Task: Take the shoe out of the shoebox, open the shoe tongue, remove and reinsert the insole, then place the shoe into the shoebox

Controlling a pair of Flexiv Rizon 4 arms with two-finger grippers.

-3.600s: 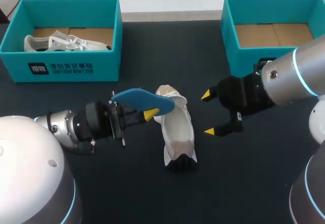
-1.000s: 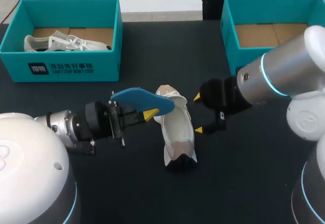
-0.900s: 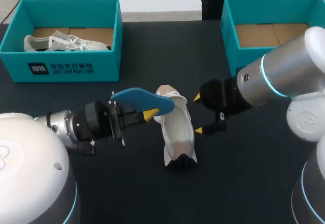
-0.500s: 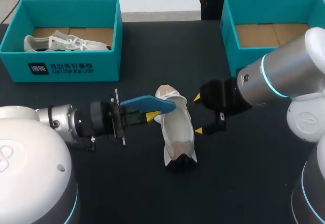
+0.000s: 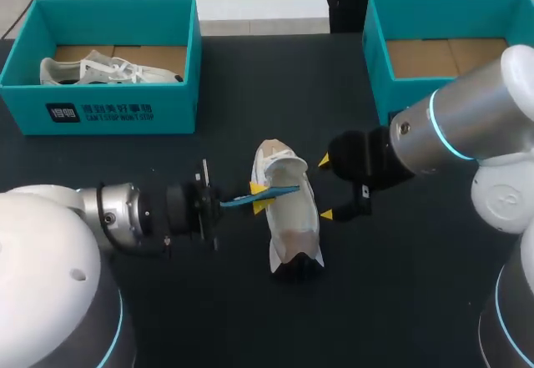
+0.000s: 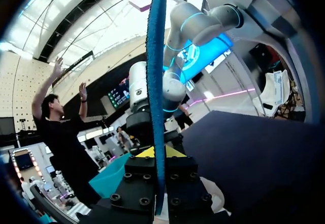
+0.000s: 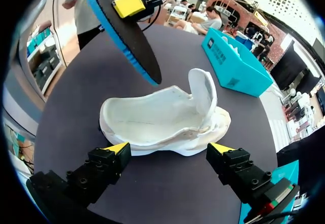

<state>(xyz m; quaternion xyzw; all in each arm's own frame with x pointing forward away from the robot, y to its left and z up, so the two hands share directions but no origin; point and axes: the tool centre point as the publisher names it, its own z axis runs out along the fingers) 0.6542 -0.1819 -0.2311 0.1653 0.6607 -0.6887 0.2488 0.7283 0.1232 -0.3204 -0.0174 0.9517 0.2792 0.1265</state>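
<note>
Pinching edge-on insole [image 6: 156, 82], left end effector [image 5: 257, 198] half-hidden, right end effector [image 5: 324, 187] spread beside shoe [image 5: 292, 218]

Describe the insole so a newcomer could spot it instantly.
Start at the middle of the black table, where a white shoe lies. The left gripper holds the insole edge-on, its tip over that shoe. It is thin, flat and blue, unlike the bulky white shoe.

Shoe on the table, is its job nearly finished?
About halfway. Done: the shoe is out on the table, tongue up, insole out. Now: the left jaws pinch the blue insole close to the shoe's opening; the right jaws stand open beside it. To do: slide the insole back in, then put the shoe in a box.
</note>
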